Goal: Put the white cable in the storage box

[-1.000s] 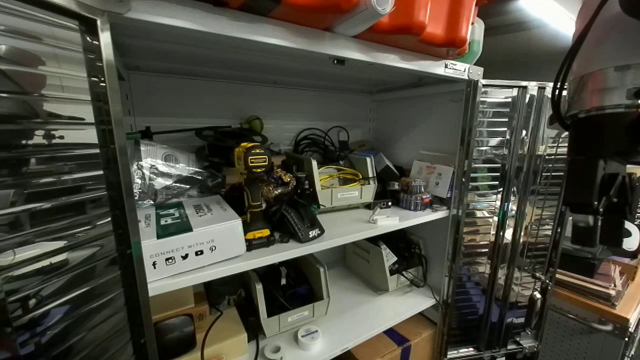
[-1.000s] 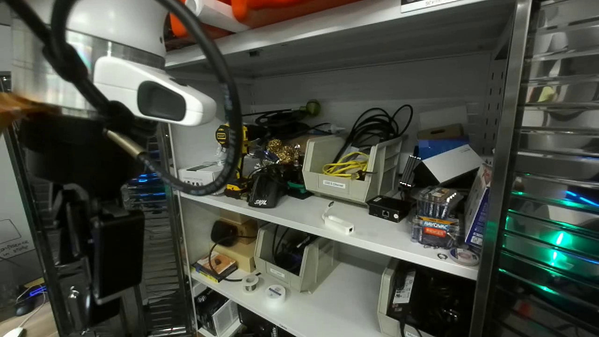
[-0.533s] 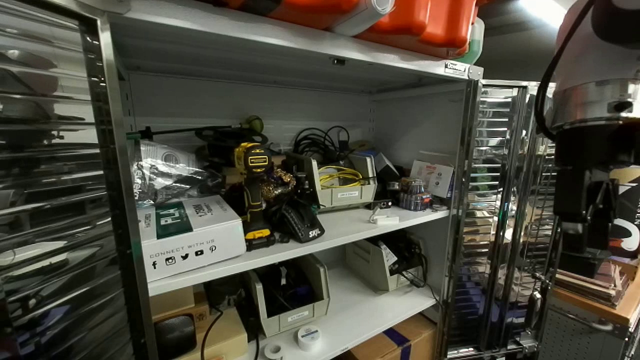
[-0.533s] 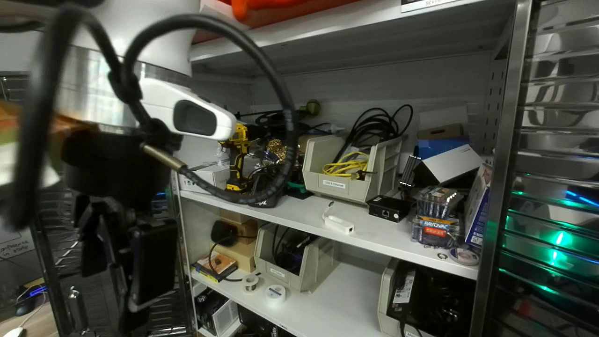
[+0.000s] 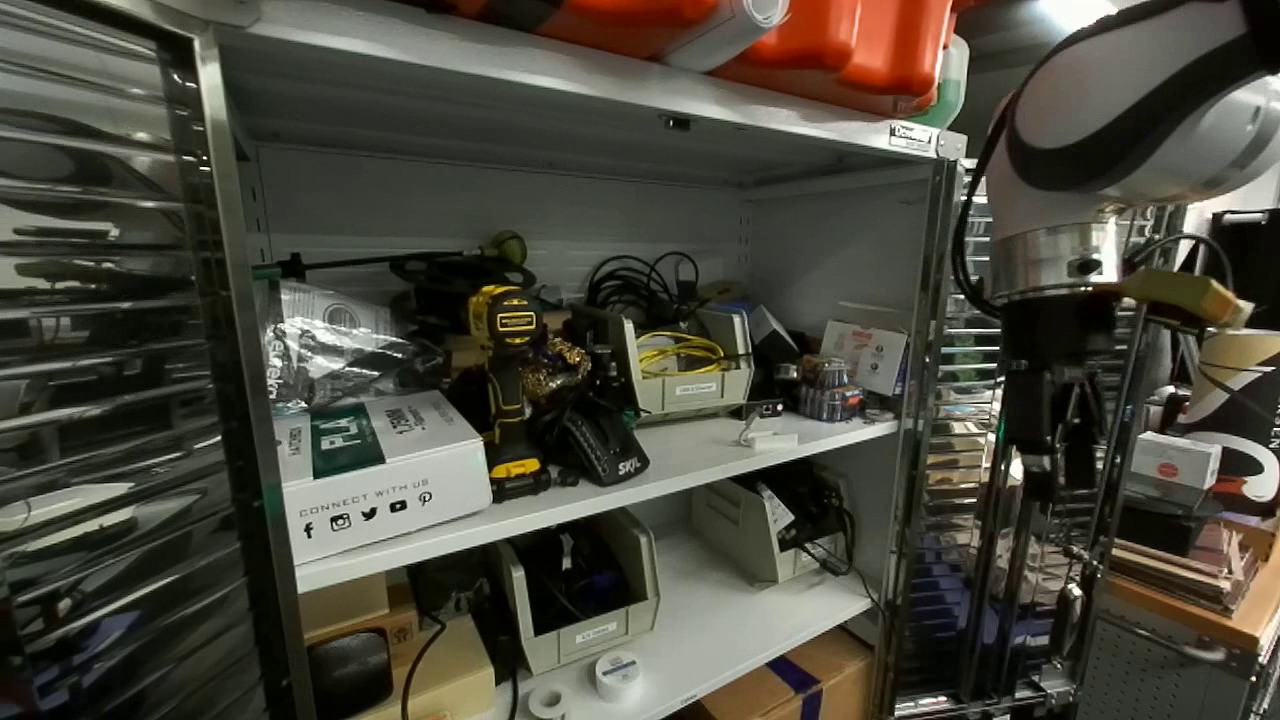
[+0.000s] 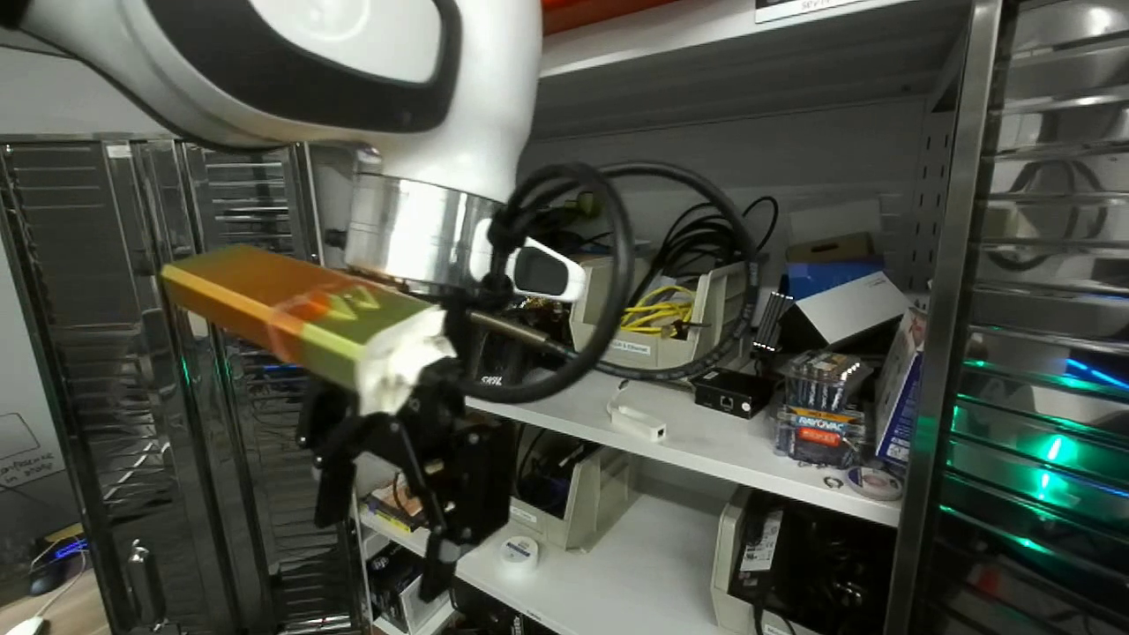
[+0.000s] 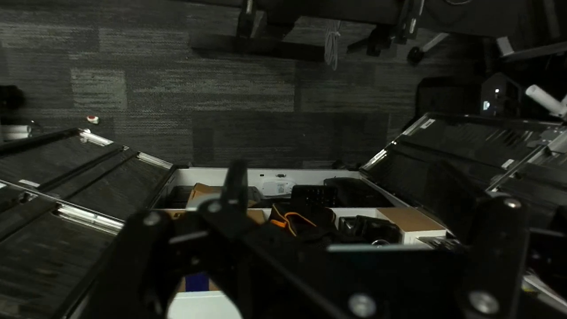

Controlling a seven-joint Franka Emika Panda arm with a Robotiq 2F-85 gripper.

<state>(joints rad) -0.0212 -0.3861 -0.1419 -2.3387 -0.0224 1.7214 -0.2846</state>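
Observation:
The white cable, a short adapter with a small box end, lies on the upper shelf near its front edge in both exterior views (image 5: 768,438) (image 6: 637,423). Grey storage boxes stand on the shelves. The box just behind the cable (image 5: 692,390) (image 6: 628,348) holds yellow and black cables. My gripper (image 6: 381,551) hangs in front of the cabinet, fingers pointing down, spread apart and empty. It is to the side of the cable and apart from it; it also shows in an exterior view (image 5: 1047,475). In the wrist view the fingers (image 7: 341,177) are wide apart; the cable is not visible there.
A black device (image 6: 734,392) and a battery pack (image 6: 822,414) stand beside the cable. A yellow drill (image 5: 510,390) and a white carton (image 5: 385,475) are further along the shelf. Two more grey boxes (image 5: 590,635) (image 5: 760,535) sit below. Metal doors (image 6: 1050,317) flank the cabinet.
The arm has moved across toward the shelf, leftward in an exterior view and rightward in an exterior view. The gripper has turned so both spread fingers show. The cable has not moved.

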